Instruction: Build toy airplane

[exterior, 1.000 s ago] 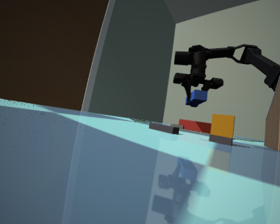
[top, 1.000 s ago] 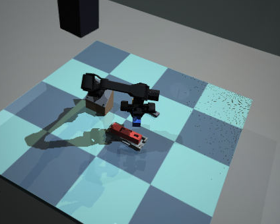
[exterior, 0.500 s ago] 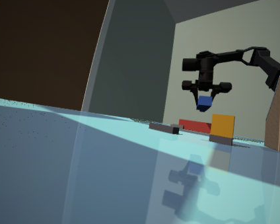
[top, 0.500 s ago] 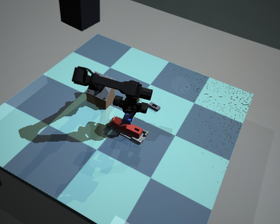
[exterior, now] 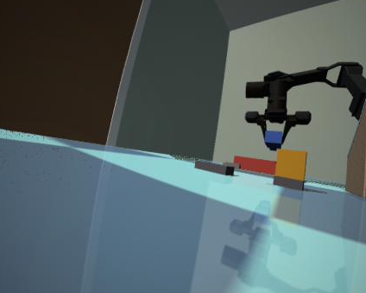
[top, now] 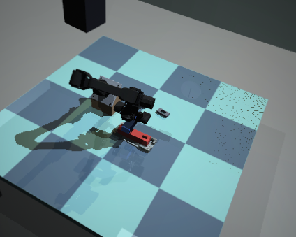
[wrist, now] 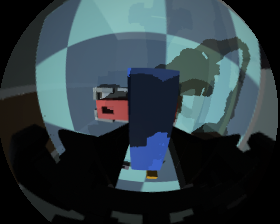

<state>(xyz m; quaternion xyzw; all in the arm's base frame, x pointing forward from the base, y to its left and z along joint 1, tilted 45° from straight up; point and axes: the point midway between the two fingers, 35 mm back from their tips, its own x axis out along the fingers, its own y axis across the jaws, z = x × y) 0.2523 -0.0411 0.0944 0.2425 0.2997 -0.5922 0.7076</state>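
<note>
And here's the arm (top: 110, 87) (exterior: 309, 76): matte black all over, chunky angular links, blocky joint housings, a stubby cylinder at the wrist! The claw (top: 130, 116) (exterior: 273, 141) (wrist: 148, 126), black too, shows two tapering fingers under rounded, knob-like side lobes!

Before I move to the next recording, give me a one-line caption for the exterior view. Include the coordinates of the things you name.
Claw (exterior: 275, 132) grips the blue wing (exterior: 274, 137) above the table, red fuselage (exterior: 255, 164) and upright yellow fin (exterior: 291, 164) below.
</note>
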